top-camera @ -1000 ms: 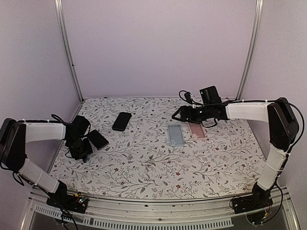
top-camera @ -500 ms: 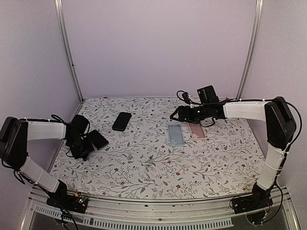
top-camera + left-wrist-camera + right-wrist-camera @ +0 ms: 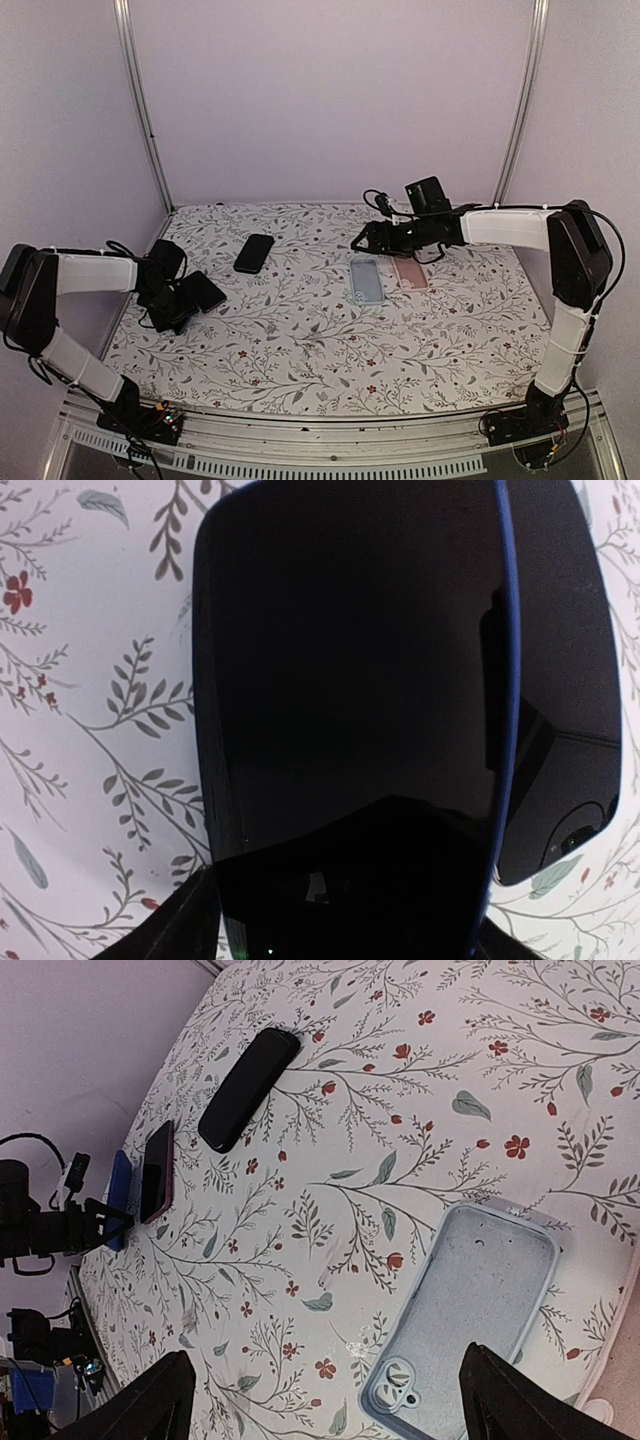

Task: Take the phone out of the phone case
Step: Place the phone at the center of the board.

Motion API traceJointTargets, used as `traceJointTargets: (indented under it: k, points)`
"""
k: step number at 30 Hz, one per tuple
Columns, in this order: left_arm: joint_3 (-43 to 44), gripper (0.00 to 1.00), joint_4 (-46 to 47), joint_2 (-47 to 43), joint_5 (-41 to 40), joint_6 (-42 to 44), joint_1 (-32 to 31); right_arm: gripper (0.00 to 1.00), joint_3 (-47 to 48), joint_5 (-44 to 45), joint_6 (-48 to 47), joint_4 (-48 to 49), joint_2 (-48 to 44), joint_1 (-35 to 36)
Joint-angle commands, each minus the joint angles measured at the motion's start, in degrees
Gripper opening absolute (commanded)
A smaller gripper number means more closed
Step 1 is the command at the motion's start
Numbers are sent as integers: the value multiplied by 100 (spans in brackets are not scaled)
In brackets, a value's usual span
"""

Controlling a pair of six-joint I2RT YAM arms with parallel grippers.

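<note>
- Between the left gripper's fingers sits the lower end of the phone. The jaws are opening around it, close to the table, far to the left of the grey case.
- Down one long edge of the phone runs the rim of the blue case, with a second dark glossy panel just past it. I cannot tell whether phone and case have parted.
- The right gripper hangs near the grey case's far end, its jaws spread wide and gripping nothing.
- The grey case lies hollow side up.
- The pink case lies just right of the grey case.
- The black phone lies flat, left of the grey case and farther back, between it and the phone at the left gripper.
</note>
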Motion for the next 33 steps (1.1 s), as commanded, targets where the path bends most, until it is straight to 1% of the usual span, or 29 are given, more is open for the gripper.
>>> traceJointTargets:
  k: [1, 10, 21, 26, 33]
  points:
    - [-172, 70, 78, -148, 164, -102, 63, 94, 226, 85, -92, -107, 147, 57]
    - [-239, 78, 122, -348, 338, 2, 58, 95, 239, 203, -93, -170, 113, 96]
    - [-288, 93, 202, -665, 461, 96, 55, 97, 214, 375, -91, -311, 24, 106]
    - [-257, 98, 219, -787, 436, 189, 54, 97, 241, 491, -88, -410, -40, 134]
    - [-211, 99, 228, -987, 392, 348, 54, 98, 355, 634, -44, -521, -93, 165]
